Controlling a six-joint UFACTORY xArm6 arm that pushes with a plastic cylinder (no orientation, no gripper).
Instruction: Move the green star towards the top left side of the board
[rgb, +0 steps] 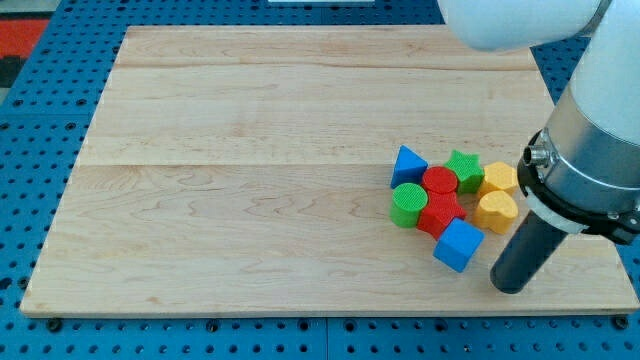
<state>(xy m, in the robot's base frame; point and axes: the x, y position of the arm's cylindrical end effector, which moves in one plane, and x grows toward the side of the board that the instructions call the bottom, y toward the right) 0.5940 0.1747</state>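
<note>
The green star (464, 167) lies in a tight cluster of blocks at the board's right. It touches the red cylinder (439, 182) on its left and the yellow hexagon (498, 178) on its right. My tip (510, 284) rests on the board at the view's bottom right, below the yellow heart (495, 211) and right of the blue cube (458, 244). It is well below the star and touches no block.
The cluster also holds a blue triangle (407, 164), a green cylinder (407, 204) and a red block (441, 214). The wooden board (250, 180) sits on a blue pegboard table. The arm's grey body (590, 160) overhangs the board's right edge.
</note>
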